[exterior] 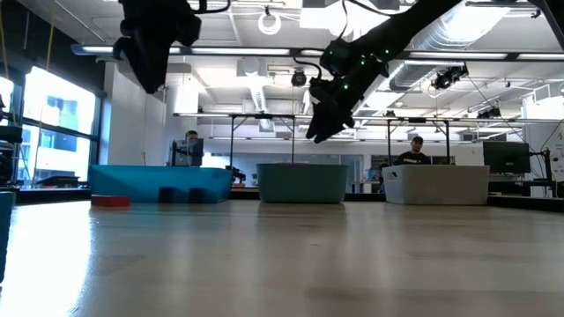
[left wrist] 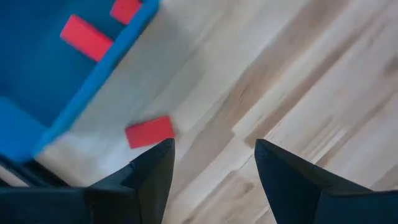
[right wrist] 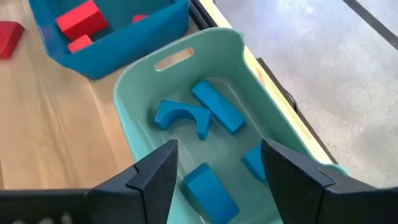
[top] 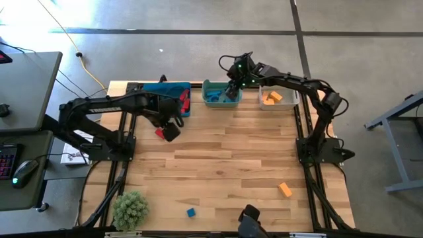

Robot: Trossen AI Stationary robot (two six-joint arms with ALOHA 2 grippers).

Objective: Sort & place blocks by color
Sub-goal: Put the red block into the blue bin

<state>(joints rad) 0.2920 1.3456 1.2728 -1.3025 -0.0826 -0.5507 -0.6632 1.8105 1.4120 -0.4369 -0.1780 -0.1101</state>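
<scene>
A red block [left wrist: 149, 132] lies flat on the table beside the blue bin [top: 165, 98], which holds red blocks [left wrist: 86, 37]. My left gripper [left wrist: 214, 162] hangs open above the table just right of that loose red block [top: 159, 133], touching nothing. My right gripper [right wrist: 217, 168] stands open and empty above the teal bin [right wrist: 180, 93], where several blue blocks [right wrist: 216, 107] lie. The white-grey bin [top: 277, 98] holds orange blocks. An orange block [top: 285, 190] and a blue block [top: 191, 212] lie loose near the table's front edge.
The three bins stand in a row along the table's far edge. A green plant [top: 130, 209] sits at the near left corner. A dark camera mount [top: 250, 218] stands at the near edge. Bare wood spans the middle of the table.
</scene>
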